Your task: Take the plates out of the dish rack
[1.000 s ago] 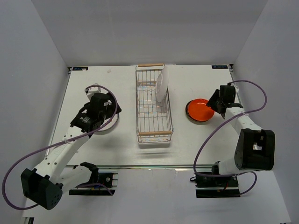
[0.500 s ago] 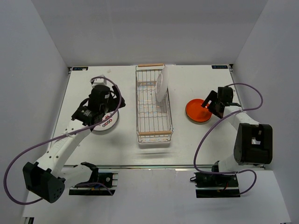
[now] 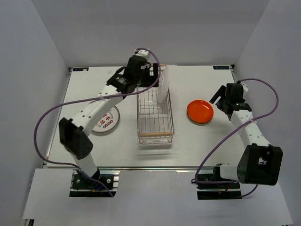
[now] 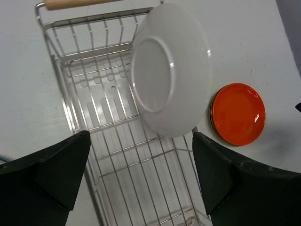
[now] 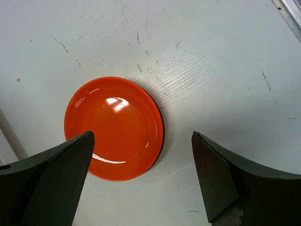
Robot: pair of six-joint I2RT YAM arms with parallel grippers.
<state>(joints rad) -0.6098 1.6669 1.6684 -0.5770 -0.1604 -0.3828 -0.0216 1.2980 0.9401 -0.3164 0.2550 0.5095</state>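
The dish rack (image 3: 153, 120) stands mid-table with one white plate (image 3: 162, 87) upright at its far end. My left gripper (image 3: 154, 79) is open and empty just left of and above that plate. In the left wrist view the plate (image 4: 169, 70) leans in the rack (image 4: 94, 117), beyond my open left gripper (image 4: 141, 183). An orange-red plate (image 3: 200, 111) lies flat right of the rack. My right gripper (image 3: 222, 101) is open and empty above its right side. In the right wrist view the plate (image 5: 115, 128) lies between and ahead of the right gripper (image 5: 141, 183). A white plate with red marks (image 3: 106, 121) lies left of the rack.
The rack has a wooden handle at its near end (image 3: 155, 134) and its far end (image 3: 151, 66). White walls enclose the table on three sides. The orange-red plate also shows in the left wrist view (image 4: 237, 113). A dark rim shows under it.
My left arm has swung from the red-marked plate on the left to the rack's far end, beside the upright white plate. My right gripper has drawn back slightly from the orange-red plate.
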